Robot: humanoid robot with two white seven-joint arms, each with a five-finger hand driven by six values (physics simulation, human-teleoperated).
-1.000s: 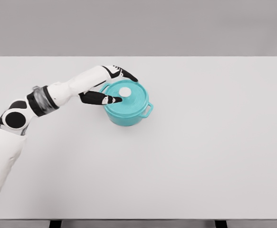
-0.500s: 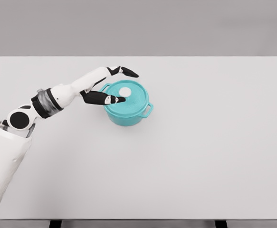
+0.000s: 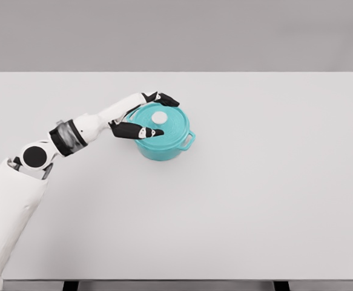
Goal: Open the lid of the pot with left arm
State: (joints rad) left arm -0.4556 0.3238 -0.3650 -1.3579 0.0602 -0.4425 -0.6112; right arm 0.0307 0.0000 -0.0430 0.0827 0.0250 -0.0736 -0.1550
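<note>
A teal pot (image 3: 164,145) with two side handles stands left of the middle of the white table (image 3: 273,200). Its teal lid (image 3: 171,124) sits flat on it, with a white round knob (image 3: 159,117) in the middle. My left hand (image 3: 161,115) reaches in from the left over the lid. The thumb (image 3: 145,131) lies on the near side of the knob and the other fingers (image 3: 166,99) on the far side, spread around it and apart from it. The right arm does not show.
The table's far edge runs along the grey wall behind the pot. Two dark table legs (image 3: 70,285) show under the near edge.
My left hand has moved a little right and down over the lid, and its fingers have closed in somewhat around the knob. The pot and lid have stayed in place.
</note>
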